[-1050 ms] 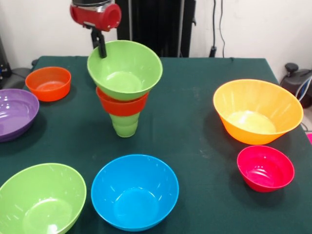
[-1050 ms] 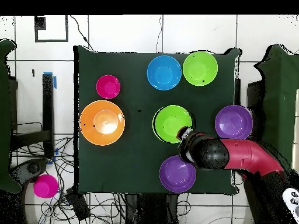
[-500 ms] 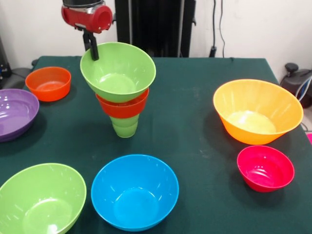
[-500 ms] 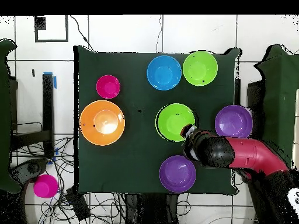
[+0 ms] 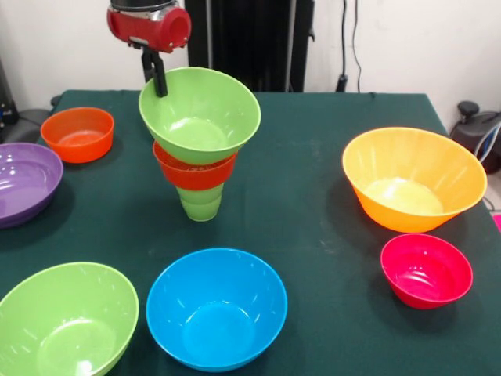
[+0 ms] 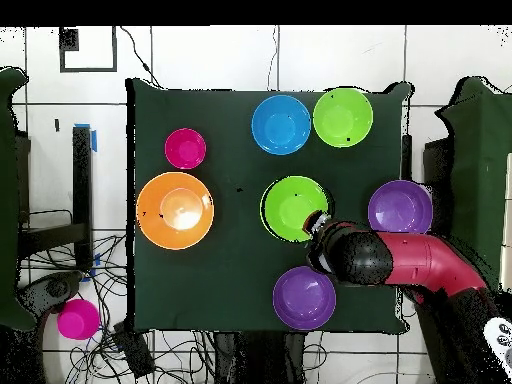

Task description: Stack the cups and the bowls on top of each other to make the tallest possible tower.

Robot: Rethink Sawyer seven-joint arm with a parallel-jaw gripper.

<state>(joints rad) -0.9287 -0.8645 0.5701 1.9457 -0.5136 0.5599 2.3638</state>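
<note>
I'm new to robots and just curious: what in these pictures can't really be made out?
- Gripper, front view: whether its jaws clamp the top green bowl's rim; the rim hides it.
- Overhead view: the arm covers the gripper.
- Overhead view: the green bowl hides the cup and orange-red bowl beneath.
- Purple bowl, front view: cut by the left edge.

Red arm [image 6: 420, 262] held above the table, gripper [image 5: 159, 80] pointing down

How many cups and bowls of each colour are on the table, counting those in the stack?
Purple bowls: 2
Lime-green bowls: 2
Small orange-red bowls: 2
Blue bowl: 1
Large orange bowl: 1
Pink-red bowl: 1
Light-green cup: 1
Total: 10
</note>
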